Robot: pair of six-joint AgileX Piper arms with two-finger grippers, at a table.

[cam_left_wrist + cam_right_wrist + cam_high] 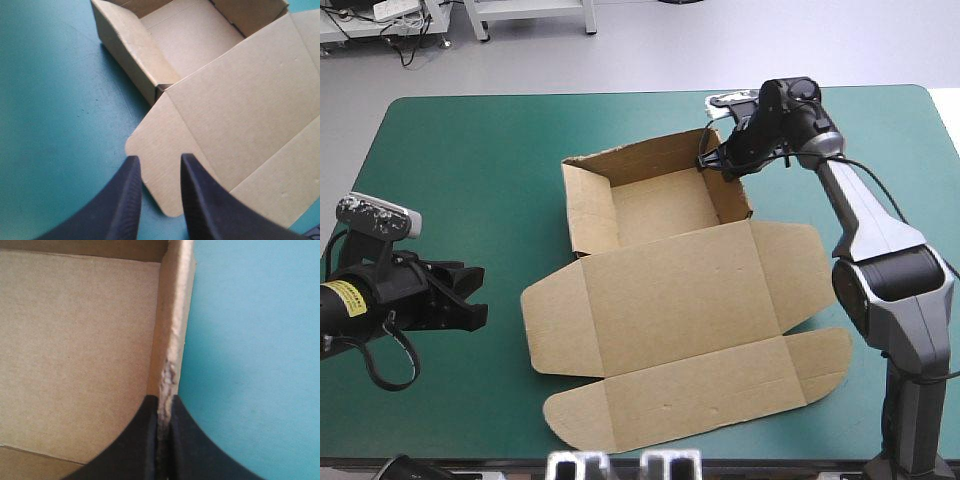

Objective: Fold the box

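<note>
The right gripper (pixel 164 411) is pinching the brown box (pixel 665 300) by its tray's right wall (pixel 172 340), fingers clamped; the left gripper (pixel 159 161) is hovering beside the lid's left flap (pixel 155 137), fingers apart.

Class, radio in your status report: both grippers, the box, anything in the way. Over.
Left gripper open, beside the box, off the lid flap. Right gripper shut on its right wall. Tray formed, lid flat. Nothing in the way.

A robotics lab: teal-green table cover (pixel 470 160), white benches (pixel 532 8) strung with cables (pixel 408 45), grey floor (pixel 670 50) beyond.
</note>
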